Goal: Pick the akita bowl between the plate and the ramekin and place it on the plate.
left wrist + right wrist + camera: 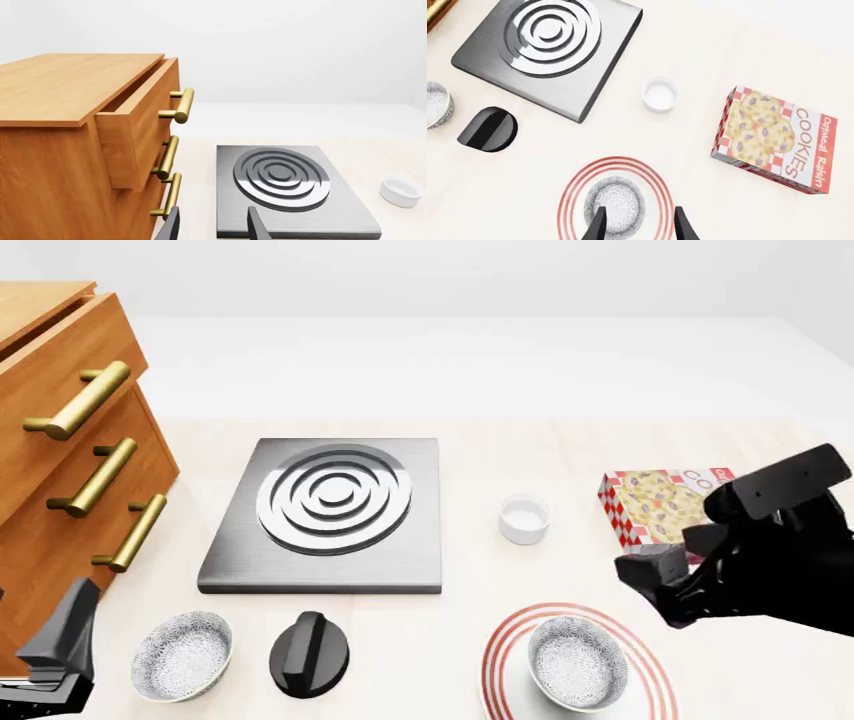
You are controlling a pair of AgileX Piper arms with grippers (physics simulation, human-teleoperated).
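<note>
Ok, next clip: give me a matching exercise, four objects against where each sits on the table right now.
Things:
1. akita bowl
2. ramekin
3. second speckled bowl
4. cookie box

Places:
A. beside the black knob, near the drawers
B. on the plate
C. far right of the table
D. between the stove burner and the cookie box

Pairs: 1-B, 2-D, 3-A, 4-C

Wood cabinet point(54, 440), brass handles point(80, 400); brushed-metal hob point(327, 515).
</note>
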